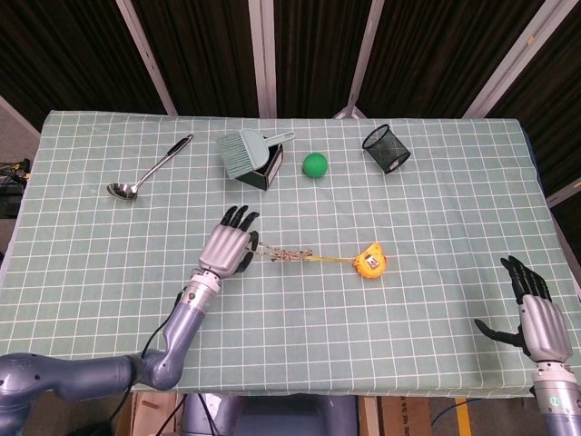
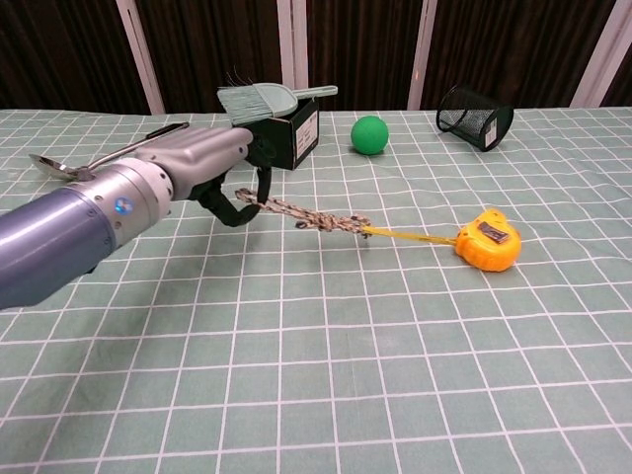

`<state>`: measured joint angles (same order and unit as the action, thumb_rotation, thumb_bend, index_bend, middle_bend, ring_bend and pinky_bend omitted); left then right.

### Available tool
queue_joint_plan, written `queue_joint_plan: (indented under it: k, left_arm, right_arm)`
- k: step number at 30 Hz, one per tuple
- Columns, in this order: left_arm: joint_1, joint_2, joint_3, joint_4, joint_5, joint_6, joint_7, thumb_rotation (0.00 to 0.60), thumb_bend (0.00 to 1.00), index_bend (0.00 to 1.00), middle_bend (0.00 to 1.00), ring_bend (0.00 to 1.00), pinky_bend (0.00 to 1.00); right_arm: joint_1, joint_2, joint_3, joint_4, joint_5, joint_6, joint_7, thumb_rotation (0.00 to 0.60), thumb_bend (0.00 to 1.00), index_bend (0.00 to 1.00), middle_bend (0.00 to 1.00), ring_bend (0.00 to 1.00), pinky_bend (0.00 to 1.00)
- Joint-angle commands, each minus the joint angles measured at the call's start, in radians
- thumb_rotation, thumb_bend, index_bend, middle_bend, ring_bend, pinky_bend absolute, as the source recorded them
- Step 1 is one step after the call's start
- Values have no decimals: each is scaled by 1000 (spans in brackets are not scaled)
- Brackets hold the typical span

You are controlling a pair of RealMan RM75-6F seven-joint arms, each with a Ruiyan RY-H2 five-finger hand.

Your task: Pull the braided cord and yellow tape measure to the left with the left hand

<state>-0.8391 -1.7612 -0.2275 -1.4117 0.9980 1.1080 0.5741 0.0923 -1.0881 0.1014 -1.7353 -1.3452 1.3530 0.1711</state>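
My left hand (image 1: pixel 228 245) (image 2: pixel 219 173) sits at the table's middle-left and grips the left end of the braided cord (image 1: pixel 284 254) (image 2: pixel 316 216), fingers curled around it. The cord runs rightward, slightly raised near the hand, and joins a thin yellow tape blade leading to the yellow tape measure (image 1: pixel 368 262) (image 2: pixel 485 242), which lies tilted on the checked cloth. My right hand (image 1: pixel 536 318) hovers at the table's front right corner with its fingers spread and nothing in it; only the head view shows it.
Along the back of the table (image 1: pixel 109 272) lie a metal ladle (image 1: pixel 150 168) (image 2: pixel 99 158), a dark box with a teal brush (image 1: pixel 250 156) (image 2: pixel 276 123), a green ball (image 1: pixel 314 164) (image 2: pixel 368 134) and a tipped black mesh cup (image 1: pixel 386 149) (image 2: pixel 474 115).
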Motion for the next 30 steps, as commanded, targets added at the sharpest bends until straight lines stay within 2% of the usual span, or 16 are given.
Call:
queue_joint_plan:
  k: [1, 10, 15, 23, 30]
  left_arm:
    - [34, 53, 16, -44, 22, 31, -10, 600, 559, 566, 110, 0, 0]
    - [159, 245, 84, -182, 82, 126, -57, 600, 560, 566, 111, 0, 0]
    - [226, 343, 124, -208, 116, 169, -95, 600, 559, 566, 112, 0, 0]
    - [335, 464, 173, -147, 119, 207, -189, 600, 559, 564, 112, 0, 0]
    - [402, 520, 178, -34, 92, 202, -280, 600, 560, 562, 114, 0, 0]
  right_arm:
    - [0, -1, -1, 0, -2, 2, -4, 600, 194, 0, 0, 0, 0]
    - [-3, -5, -3, 1, -15, 17, -20, 600, 193, 0, 0, 0, 0]
    - [-4, -8, -4, 3, -19, 21, -27, 600, 193, 0, 0, 0, 0]
    - [-6, -15, -6, 6, -32, 36, -46, 600, 193, 0, 0, 0, 0]
    - [-7, -20, -7, 10, -39, 43, -56, 600, 193, 0, 0, 0, 0]
